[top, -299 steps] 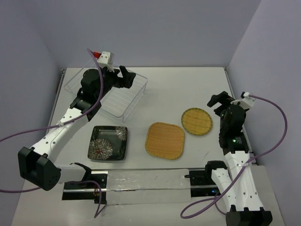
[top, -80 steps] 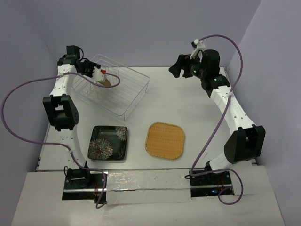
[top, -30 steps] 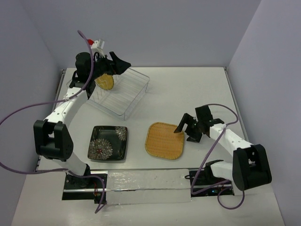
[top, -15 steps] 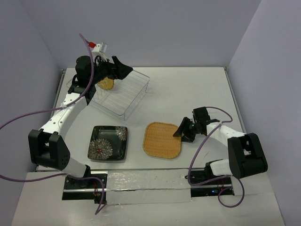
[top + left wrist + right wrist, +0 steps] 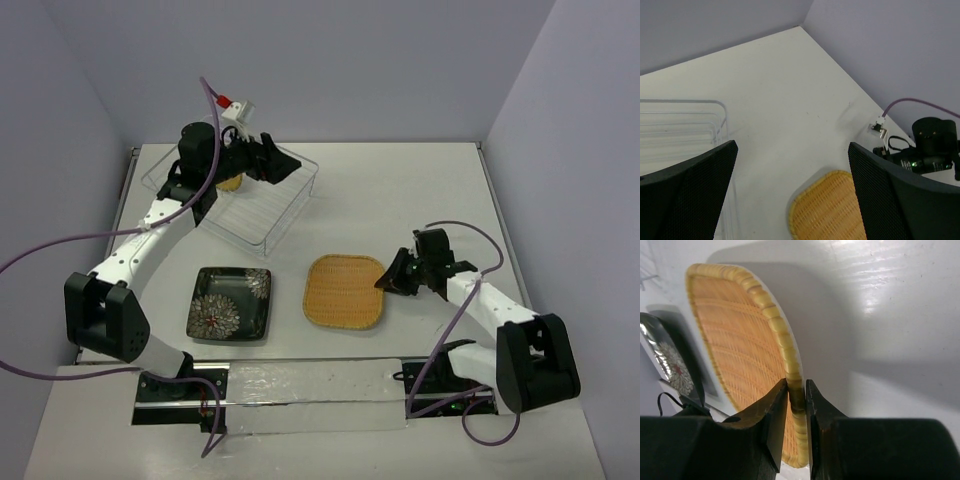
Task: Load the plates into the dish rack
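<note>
The orange woven-look plate [image 5: 345,291] lies on the table's middle; it also shows in the left wrist view [image 5: 827,210]. My right gripper [image 5: 388,280] is shut on its right rim [image 5: 796,390], one finger on each face. The black flowered plate [image 5: 230,303] lies flat to its left. The clear wire dish rack [image 5: 240,205] stands at the back left, and the small yellow plate [image 5: 229,182] sits in its far end, mostly hidden by my left arm. My left gripper [image 5: 285,163] is open and empty above the rack's far right side.
The table's right edge meets the purple wall near my right arm. A clear strip [image 5: 310,395] runs along the near edge between the arm bases. Purple cables loop beside both arms.
</note>
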You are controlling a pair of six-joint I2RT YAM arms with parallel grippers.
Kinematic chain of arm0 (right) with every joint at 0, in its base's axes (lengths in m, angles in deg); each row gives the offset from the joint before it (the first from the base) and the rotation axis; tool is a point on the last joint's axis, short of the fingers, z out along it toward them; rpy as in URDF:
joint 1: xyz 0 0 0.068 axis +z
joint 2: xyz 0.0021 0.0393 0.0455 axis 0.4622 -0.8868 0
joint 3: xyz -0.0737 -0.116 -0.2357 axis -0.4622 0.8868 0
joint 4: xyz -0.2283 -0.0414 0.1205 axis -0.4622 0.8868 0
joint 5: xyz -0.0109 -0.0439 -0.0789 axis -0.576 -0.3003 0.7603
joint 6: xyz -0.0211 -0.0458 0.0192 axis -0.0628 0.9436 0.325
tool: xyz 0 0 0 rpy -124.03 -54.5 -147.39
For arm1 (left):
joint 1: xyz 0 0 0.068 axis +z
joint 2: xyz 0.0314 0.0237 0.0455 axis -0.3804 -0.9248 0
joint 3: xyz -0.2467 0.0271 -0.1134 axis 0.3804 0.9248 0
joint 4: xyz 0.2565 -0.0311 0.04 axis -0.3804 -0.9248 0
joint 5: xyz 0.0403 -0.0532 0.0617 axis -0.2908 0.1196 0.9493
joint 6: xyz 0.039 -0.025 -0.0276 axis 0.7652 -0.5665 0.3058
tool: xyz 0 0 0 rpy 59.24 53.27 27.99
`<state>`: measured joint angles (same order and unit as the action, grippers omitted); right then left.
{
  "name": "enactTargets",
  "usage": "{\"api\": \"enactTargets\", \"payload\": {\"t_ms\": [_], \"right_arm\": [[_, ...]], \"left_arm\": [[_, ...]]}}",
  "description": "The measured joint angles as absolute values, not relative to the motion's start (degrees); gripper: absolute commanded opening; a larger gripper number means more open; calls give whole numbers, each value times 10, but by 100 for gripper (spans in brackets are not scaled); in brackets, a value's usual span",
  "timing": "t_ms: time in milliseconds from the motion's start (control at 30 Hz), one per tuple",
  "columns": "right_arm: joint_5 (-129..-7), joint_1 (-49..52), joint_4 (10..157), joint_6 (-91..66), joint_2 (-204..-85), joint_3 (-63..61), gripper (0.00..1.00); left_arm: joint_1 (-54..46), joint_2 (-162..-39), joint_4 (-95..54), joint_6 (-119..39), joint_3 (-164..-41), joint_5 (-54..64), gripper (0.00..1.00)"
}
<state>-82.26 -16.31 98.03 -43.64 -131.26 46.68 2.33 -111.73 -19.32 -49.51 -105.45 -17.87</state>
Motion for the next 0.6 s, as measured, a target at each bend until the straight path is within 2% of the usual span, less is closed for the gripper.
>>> {"api": "enactTargets", "payload": {"t_ms": [300,600], "right_arm": [[-801,-163,1039,-454,-1262,397,0],[-749,-163,1074,-471,-1254,277,0]], "left_arm": [[-40,-1125,-220,-418,-1062,-201,99],[-208,-1125,-293,-251,-1067,-160,99]]}}
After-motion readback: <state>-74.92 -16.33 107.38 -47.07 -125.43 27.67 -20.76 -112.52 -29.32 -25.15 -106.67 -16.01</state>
